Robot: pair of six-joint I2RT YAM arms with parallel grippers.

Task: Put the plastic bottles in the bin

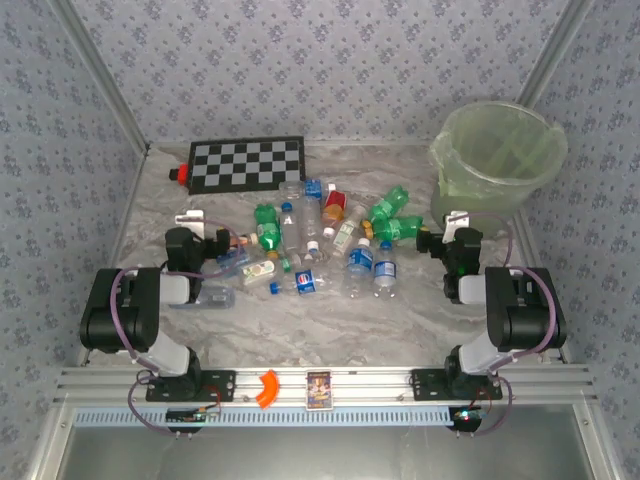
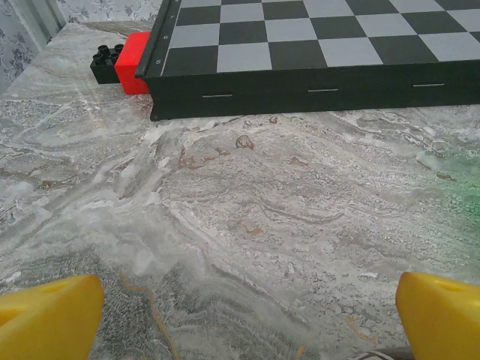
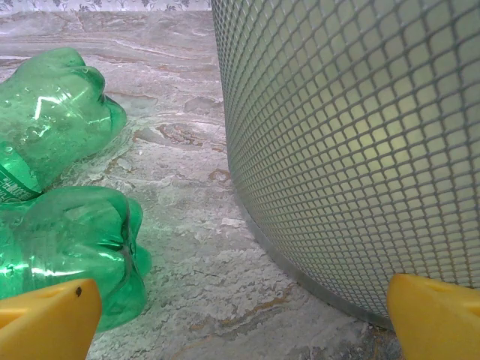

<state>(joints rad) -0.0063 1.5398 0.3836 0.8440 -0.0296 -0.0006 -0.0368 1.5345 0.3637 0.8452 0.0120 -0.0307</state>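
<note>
Bottles (image 1: 358, 262) between low, wide-jawed left gripper (image 1: 195, 218), right gripper (image 1: 457, 218)

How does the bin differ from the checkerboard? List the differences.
The bin is round, pale green and translucent; the checkerboard is rectangular, black and white. The bin stands tall at the back right; the checkerboard lies flat at the back left. Both rest on the table, beyond the bottles.
</note>
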